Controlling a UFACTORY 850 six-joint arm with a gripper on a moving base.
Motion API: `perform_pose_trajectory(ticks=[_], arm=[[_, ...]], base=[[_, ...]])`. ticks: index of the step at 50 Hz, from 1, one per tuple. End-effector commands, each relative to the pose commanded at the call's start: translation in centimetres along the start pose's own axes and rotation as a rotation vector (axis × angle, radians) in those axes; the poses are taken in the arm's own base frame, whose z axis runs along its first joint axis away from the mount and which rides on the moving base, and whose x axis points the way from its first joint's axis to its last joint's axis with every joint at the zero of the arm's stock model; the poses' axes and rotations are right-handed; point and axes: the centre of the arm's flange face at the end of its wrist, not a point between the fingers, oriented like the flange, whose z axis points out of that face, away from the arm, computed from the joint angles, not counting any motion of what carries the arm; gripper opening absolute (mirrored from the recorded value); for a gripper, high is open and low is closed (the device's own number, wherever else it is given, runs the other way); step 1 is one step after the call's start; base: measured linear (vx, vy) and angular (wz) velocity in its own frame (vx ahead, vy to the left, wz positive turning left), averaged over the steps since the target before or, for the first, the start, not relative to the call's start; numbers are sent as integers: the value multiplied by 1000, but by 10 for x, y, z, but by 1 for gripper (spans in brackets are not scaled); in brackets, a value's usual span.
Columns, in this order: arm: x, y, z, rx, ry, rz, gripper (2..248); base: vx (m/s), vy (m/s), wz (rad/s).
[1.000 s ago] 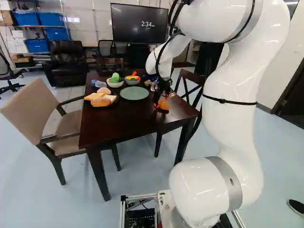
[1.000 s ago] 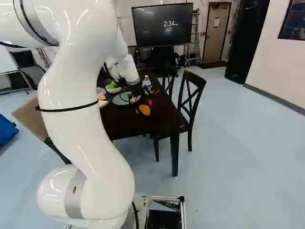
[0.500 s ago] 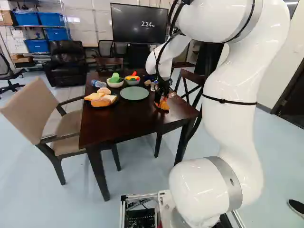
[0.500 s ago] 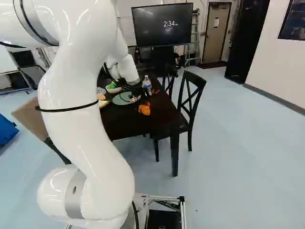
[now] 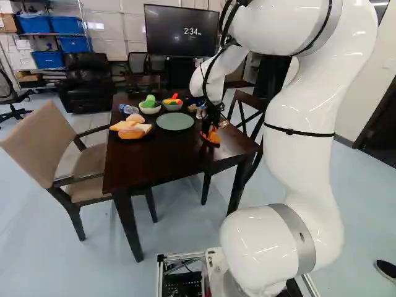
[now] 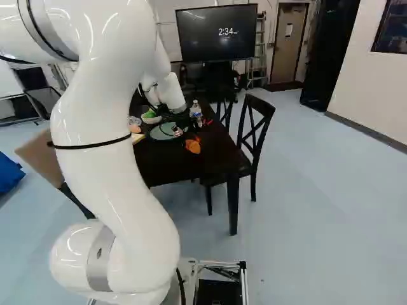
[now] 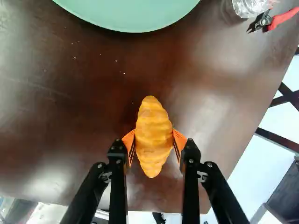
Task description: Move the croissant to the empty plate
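Golden-orange ridged croissant [image 7: 152, 140]: caught across its middle, low at the tabletop, one tapered end pointing towards the green plate; whether touching the wood or just above it, impossible to tell.
Black two-fingered gripper [image 5: 212, 131]: closed down to the croissant's width, orange pads [image 7: 179, 141] pressed against it from two opposite sides.
Round pale green plate [image 5: 175, 122]: on the table, ahead of the gripper in the wrist view, well apart from the croissant.
Dark brown wooden table [image 5: 158, 161]: under croissant and plate alike.
Black plate of bread pieces [image 5: 132, 137]: left of the green plate in the left base view, loaded with yellow and orange-tan pieces.
White bowl [image 5: 150, 111]: behind the green plate, bright green food inside.
Second bowl [image 5: 172, 107]: just beside the white one, red and yellow food inside.
Clear plastic bottle [image 6: 196, 114]: upright near the table's right side in the right base view.
Red-handled pliers [image 7: 270, 21]: near the bottle, ahead and to one side of the gripper.
Dark wooden cross-backed chair [image 6: 254, 130]: close by the table's right side in the right base view.
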Motion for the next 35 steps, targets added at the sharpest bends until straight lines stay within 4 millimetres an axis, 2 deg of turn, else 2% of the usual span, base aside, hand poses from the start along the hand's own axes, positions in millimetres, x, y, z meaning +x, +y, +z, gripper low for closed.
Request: perform_pose_trajectory(ticks=[20, 35], arm=[[0, 0, 0, 0, 0, 0, 125], [-3, 0, -18, -17, 23, 4, 125]], base=[[0, 0, 0], [0, 0, 0]])
